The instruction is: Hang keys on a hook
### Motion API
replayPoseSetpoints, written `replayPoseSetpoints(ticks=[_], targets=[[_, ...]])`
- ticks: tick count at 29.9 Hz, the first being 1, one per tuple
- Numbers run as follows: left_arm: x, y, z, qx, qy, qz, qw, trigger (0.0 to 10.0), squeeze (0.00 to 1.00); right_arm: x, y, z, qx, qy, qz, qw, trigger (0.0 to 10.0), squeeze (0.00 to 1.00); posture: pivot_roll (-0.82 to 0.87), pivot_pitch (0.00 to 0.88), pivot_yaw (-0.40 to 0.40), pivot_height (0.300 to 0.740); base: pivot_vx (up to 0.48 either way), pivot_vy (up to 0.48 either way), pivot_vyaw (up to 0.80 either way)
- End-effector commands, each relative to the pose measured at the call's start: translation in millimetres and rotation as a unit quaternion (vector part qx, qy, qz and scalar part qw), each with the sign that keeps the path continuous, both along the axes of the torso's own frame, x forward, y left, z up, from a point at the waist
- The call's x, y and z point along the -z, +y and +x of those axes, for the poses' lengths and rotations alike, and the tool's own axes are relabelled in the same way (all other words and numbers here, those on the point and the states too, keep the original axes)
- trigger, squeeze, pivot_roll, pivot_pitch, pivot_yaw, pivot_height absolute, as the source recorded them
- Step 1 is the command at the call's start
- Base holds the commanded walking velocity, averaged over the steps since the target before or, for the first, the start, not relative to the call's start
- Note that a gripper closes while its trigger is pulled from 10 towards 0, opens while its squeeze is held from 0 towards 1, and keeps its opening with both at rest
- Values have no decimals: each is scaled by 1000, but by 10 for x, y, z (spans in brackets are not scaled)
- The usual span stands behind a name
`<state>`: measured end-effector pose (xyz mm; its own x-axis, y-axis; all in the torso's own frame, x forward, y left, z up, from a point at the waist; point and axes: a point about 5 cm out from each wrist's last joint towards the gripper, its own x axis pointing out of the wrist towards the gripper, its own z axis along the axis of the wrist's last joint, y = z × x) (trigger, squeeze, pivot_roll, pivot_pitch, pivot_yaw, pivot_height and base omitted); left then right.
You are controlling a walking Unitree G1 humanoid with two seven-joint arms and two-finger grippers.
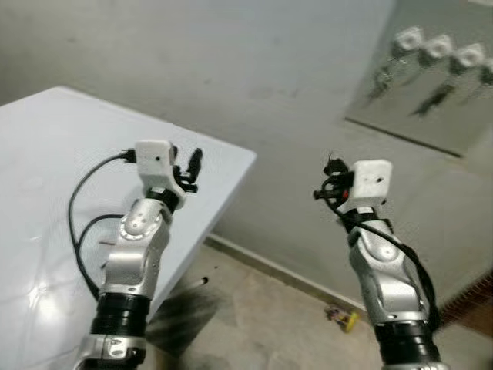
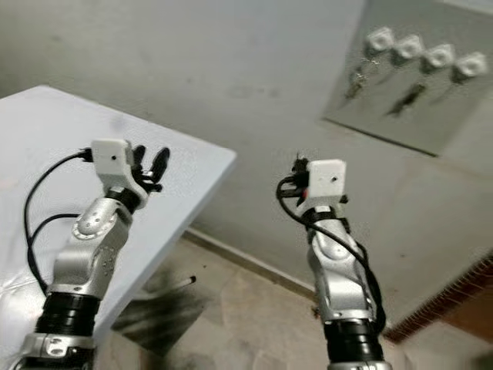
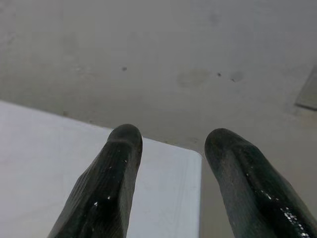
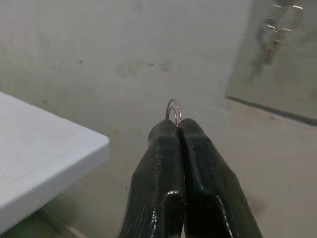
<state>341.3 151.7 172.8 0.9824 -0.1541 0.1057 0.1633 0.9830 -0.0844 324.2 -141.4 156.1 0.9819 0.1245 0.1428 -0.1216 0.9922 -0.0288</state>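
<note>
My right gripper (image 4: pixel 177 127) is shut on a thin metal key ring (image 4: pixel 174 109), whose loop sticks out past the fingertips. That gripper (image 1: pixel 330 182) is held up before the wall, below and left of a grey panel (image 1: pixel 400 116). The panel carries a row of white hooks (image 1: pixel 437 48). Two bunches of keys (image 1: pixel 434 99) hang from the hooks, and one bunch (image 4: pixel 280 29) shows in the right wrist view. My left gripper (image 3: pixel 173 148) is open with nothing between its fingers, raised over the white table's corner (image 1: pixel 189 168).
The white table (image 1: pixel 54 193) fills the left side, its corner (image 1: pixel 248 156) close to the wall. On the tiled floor are a small yellow object (image 1: pixel 343 317) by the skirting and the black foot of a white table leg. Brickwork (image 1: pixel 474 301) stands at the lower right.
</note>
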Motion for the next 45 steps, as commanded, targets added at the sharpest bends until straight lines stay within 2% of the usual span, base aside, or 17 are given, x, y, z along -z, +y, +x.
replayPoseSetpoints(ticks=[1,12,17,20,23,27,30,34,45], targets=[[-26,-105,-10,17,-8,2,1000,10000,0,-64,-78,-7,11,-11,-7,1000,10000,0,-78,0,-65,740,0,0,-769],[-18,-182,-12,30,-5,3,1000,10000,0,-48,-105,-21,18,-10,-6,1000,10000,0,-83,0,-65,740,0,0,-745],[-5,-218,-23,36,1,1,999,10000,0,-30,-121,-30,31,-3,-6,999,10000,0,-83,0,-66,740,0,0,0],[14,-223,-29,39,7,1,999,10000,0,-2,-136,-24,41,15,20,999,10000,0,-83,0,-66,740,0,0,0],[22,-216,-29,39,14,-1,999,10000,0,-19,-162,-24,53,11,20,998,10000,0,-83,0,-69,740,0,0,0],[23,-208,-25,38,18,-2,999,10000,0,2,-183,-11,65,35,61,995,10000,0,-83,0,-69,740,0,0,0],[16,-210,-20,40,19,-4,999,10000,0,-23,-157,-16,48,24,53,997,10000,0,-86,0,-69,740,0,0,0],[11,-211,-23,44,18,-9,999,10000,0,-68,-38,-89,-30,-2,66,997,10000,0,-85,0,-68,740,122,0,0],[-2,-198,-16,44,20,-6,999,10000,0,-76,-32,-86,-32,2,60,998,10000,0,-84,0,-62,740,346,0,-45]])
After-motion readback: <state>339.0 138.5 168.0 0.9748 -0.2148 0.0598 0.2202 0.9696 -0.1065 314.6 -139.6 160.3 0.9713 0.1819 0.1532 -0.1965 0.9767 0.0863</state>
